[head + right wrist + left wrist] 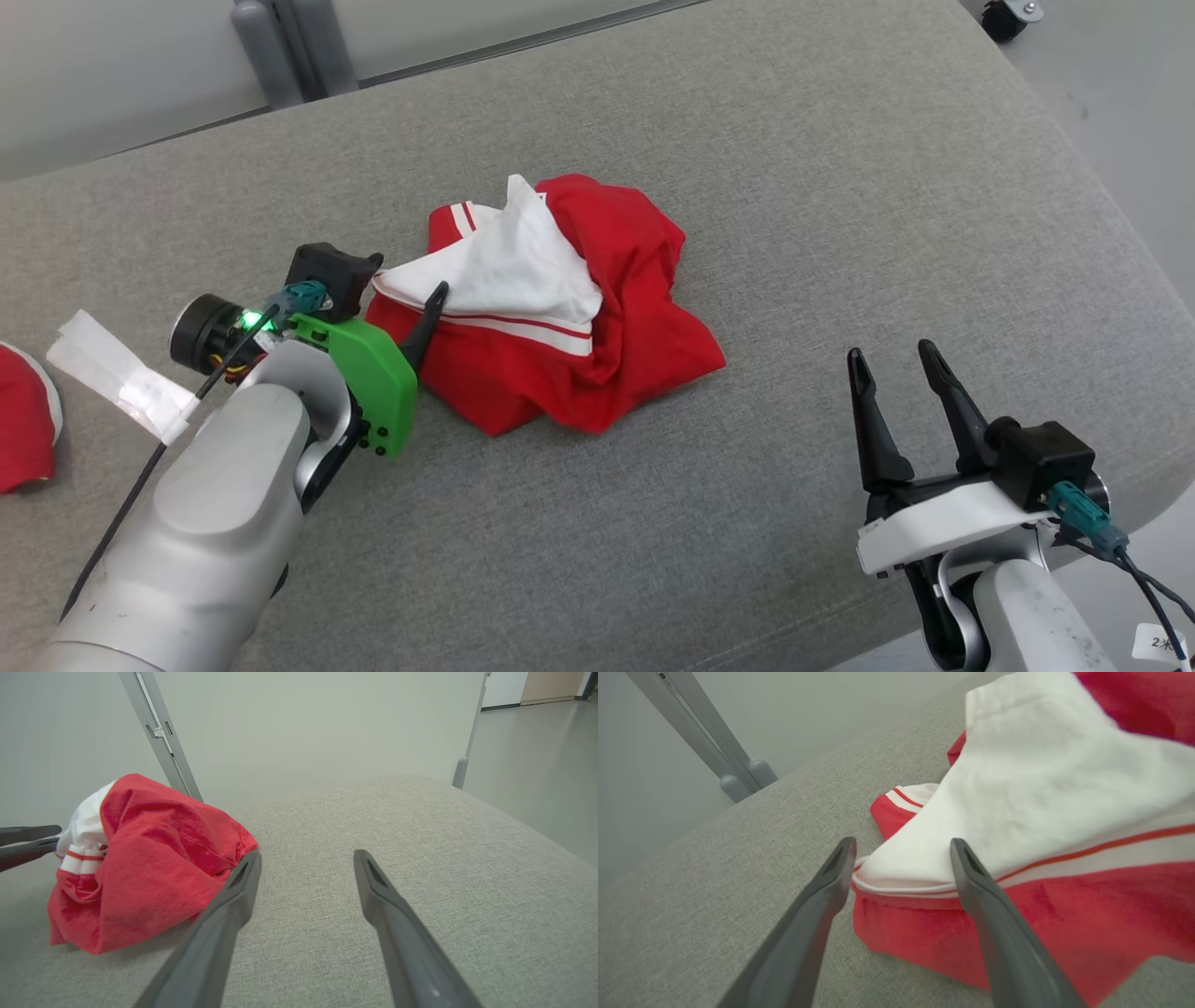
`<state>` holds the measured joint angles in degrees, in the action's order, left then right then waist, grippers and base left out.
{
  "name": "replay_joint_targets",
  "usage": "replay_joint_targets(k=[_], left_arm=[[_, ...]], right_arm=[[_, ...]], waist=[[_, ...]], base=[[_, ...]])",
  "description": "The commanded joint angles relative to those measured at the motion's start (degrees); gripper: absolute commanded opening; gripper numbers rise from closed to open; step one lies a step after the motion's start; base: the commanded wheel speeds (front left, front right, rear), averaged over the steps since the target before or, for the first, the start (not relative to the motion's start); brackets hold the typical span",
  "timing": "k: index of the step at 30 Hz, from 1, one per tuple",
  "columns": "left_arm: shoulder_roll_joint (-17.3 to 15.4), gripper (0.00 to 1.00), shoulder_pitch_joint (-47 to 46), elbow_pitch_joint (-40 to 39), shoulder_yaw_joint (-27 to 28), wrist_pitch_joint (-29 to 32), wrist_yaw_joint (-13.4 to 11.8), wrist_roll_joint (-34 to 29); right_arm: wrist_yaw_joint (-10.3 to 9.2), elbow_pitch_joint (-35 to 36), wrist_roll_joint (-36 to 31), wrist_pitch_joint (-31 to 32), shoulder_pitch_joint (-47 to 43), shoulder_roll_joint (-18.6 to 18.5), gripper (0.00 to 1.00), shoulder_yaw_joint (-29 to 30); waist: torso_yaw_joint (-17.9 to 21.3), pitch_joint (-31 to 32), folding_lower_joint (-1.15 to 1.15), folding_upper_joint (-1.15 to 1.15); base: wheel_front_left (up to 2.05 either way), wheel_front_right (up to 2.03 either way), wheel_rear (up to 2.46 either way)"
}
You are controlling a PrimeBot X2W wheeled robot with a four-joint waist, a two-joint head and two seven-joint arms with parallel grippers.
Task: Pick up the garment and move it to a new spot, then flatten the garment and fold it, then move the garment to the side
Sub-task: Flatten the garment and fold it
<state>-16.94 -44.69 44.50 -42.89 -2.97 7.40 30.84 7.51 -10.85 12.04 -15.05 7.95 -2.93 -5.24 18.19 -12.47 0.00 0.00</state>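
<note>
**Inspector:** Location and condition of the garment (569, 317)?

**Assistant:** It lies in a crumpled heap about the middle of the grey fabric-covered bench (840, 187), well clear of all four edges. It is red cloth with a white panel bunched on top and red-and-white striped trim. It is neither flattened nor folded.

**Inspector:** Left tool (901, 845)?

**Assistant:** It is released, with the jaws spread wide. It sits at the side of the heap facing the bench's left edge. In the left wrist view a white hemmed corner of the garment lies between the two fingers (990, 905), and one finger lies across the red cloth. I cannot tell whether either finger presses on the fabric. Nothing is gripped.

**Inspector:** Right tool (890, 351)?

**Assistant:** It is also released, jaws apart, with nothing between them. It stands over the bench near its front right corner, well apart from the garment, with its fingers pointing toward the far edge.

**Inspector:** Anything else to note?

**Assistant:** A second red piece of cloth with a pale rim (23, 415) lies at the bench's left edge, partly cut off. Grey metal posts (289, 47) stand just beyond the far edge.
</note>
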Motion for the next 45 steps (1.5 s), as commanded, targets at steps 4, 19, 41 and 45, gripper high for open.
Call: replay_joint_targets(k=[4,19,41,45], left_arm=[[-1.0,1.00,-0.9,2.4,-2.9,0.6,0.1,3.7],[-0.3,0.00,-3.9,6.6,-10.0,-5.8,0.1,9.7],[-7.8,0.00,17.8,-20.0,0.8,-12.3,-9.5,8.7],[-9.1,0.00,25.4,-24.4,4.0,-12.3,-12.0,7.9]], right_arm=[[-0.04,-0.1,0.5,-0.2,0.9,0.0,1.00,-0.4],[-0.04,0.3,0.4,-0.2,-0.3,0.0,1.00,0.5],[-0.04,-0.1,-1.3,-0.2,-4.4,-0.3,1.00,1.5],[-0.04,-0.1,-1.3,-0.2,-4.6,-0.5,1.00,1.4]], waist=[[1.5,-0.7,0.00,0.00],[0.6,-0.1,0.00,0.00],[-14.0,6.5,0.00,0.00],[-15.1,6.8,0.00,0.00]], base=[[0.00,0.00,0.00],[0.00,0.00,0.00],[0.00,0.00,0.00],[0.00,0.00,0.00]])
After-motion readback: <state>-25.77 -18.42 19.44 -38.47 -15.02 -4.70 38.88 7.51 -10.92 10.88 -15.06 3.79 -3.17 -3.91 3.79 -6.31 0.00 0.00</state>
